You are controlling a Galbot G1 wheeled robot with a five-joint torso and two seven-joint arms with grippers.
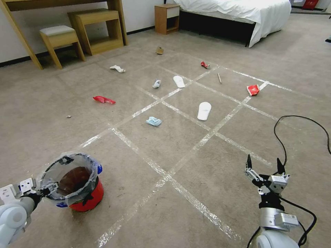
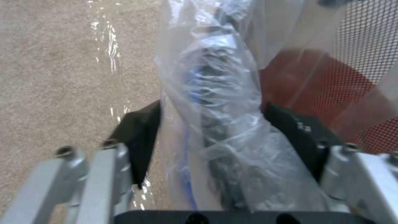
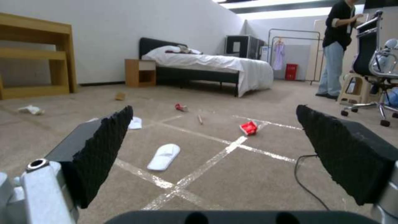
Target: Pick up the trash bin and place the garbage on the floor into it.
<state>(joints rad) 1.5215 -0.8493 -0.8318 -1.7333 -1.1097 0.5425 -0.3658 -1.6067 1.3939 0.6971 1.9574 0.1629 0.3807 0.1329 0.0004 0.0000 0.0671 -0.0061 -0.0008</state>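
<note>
- Lower left of the head view: red trash bin (image 1: 90, 199) tilted, mouth turned toward the camera, clear bag liner (image 1: 69, 175) puffed over its rim and hiding most of the red wall.
- Left gripper (image 1: 46, 190) closing on the near edge of that rim; arm cut off by the frame's lower left corner.
- Left wrist view: black fingers (image 2: 139, 137) on either side of a bunched fold of liner (image 2: 219, 124); bin wall (image 2: 340, 90) a blurred red patch behind the plastic at right; blue and black print on the bag too crumpled to read.
- Whether the bin's base touches the floor (image 1: 155, 155) cannot be told.
- Lower right of the head view: right gripper (image 1: 265, 167) spread wide, holding nothing, poised above the carpet beside a looping black cable (image 1: 281, 137).
- Right wrist view: both black pads (image 3: 104, 146) wide apart, framing the carpet and litter beyond.
- Centre of the head view: near slipper (image 1: 204, 110) on the tape grid, far slipper (image 1: 179, 81) above it.
- Blue tissue wad (image 1: 153, 121) left of the near slipper; a paler wad (image 1: 156, 83) beside the far one.
- Red wrapper (image 1: 103, 100) at middle left, apart from the grid.
- Red packet (image 1: 253, 90) at right on a tape line; small red piece (image 1: 204, 64) farther up, too small to name.
- Thin stick (image 1: 219, 78) between them.
- Brown cardboard scrap (image 1: 159, 50) and white wad (image 1: 117, 68) toward the top, near the furniture.
</note>
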